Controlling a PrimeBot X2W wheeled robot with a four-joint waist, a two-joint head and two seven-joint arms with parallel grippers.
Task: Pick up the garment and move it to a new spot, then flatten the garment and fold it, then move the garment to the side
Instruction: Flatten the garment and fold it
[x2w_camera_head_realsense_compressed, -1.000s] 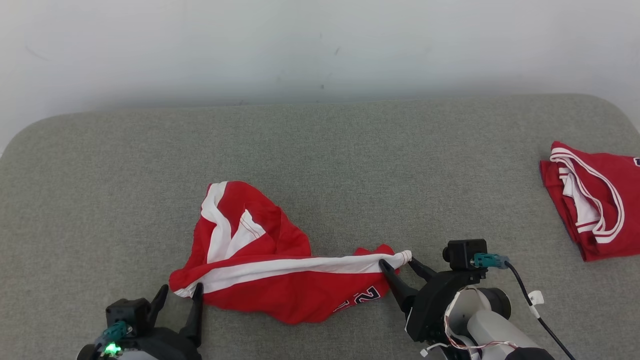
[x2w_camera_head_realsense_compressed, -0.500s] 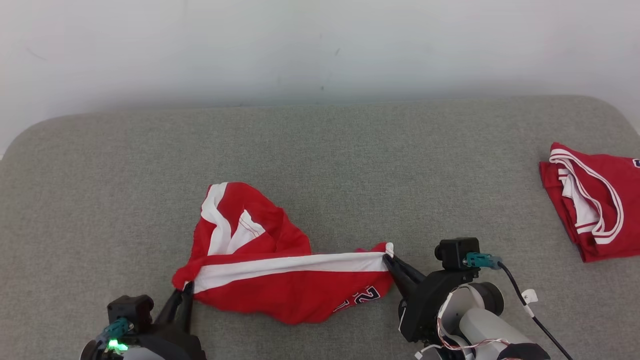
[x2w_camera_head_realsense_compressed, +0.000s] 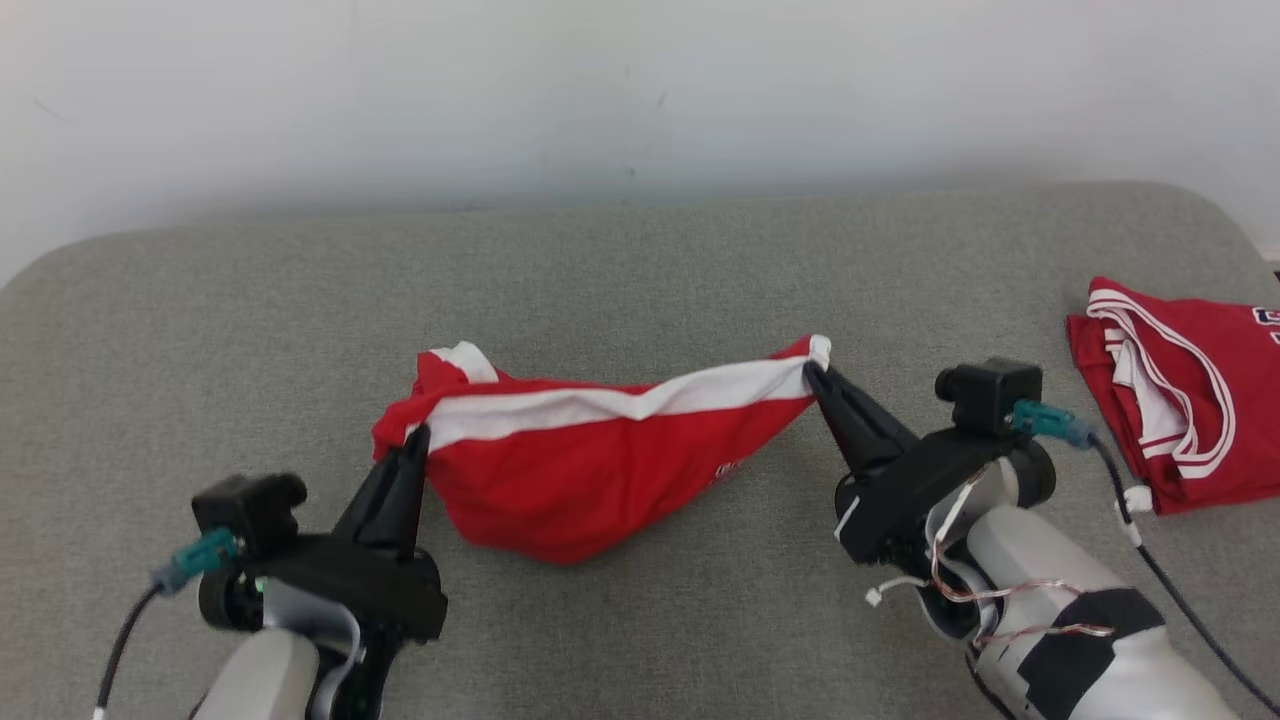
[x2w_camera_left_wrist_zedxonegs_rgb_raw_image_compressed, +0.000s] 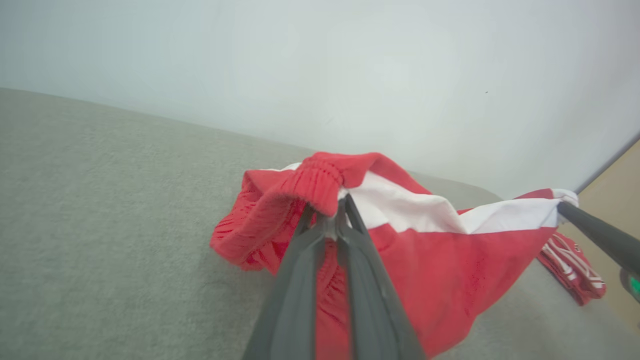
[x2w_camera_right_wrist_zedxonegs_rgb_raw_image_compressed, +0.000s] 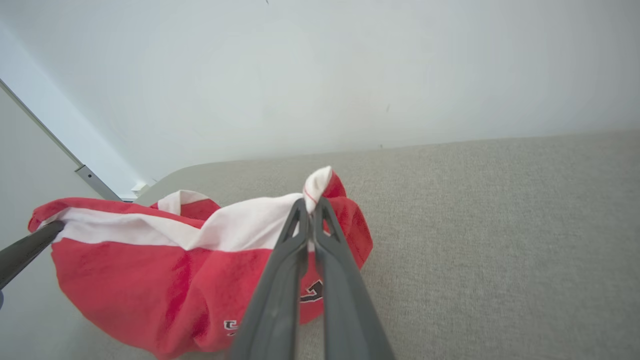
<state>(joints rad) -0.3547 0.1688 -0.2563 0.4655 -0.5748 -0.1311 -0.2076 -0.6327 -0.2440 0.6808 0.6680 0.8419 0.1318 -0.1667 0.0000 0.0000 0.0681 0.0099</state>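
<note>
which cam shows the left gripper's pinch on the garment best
Left wrist view: the left gripper is close up, shut on the red garment at its ribbed band. Head view shows that pinch smaller, from behind. Right wrist view catches one finger at its left edge.

Two robot arms enter from the bottom edge of the head view, pale forearms angling inward. The left gripper (x2w_camera_head_realsense_compressed: 413, 445), lower left, points up and slightly right, its two dark fingers pressed together on one end of the garment (x2w_camera_head_realsense_compressed: 560, 480). The right gripper (x2w_camera_head_realsense_compressed: 815, 375), lower right and set higher, points up and left, fingers pinched on the opposite end.
</note>
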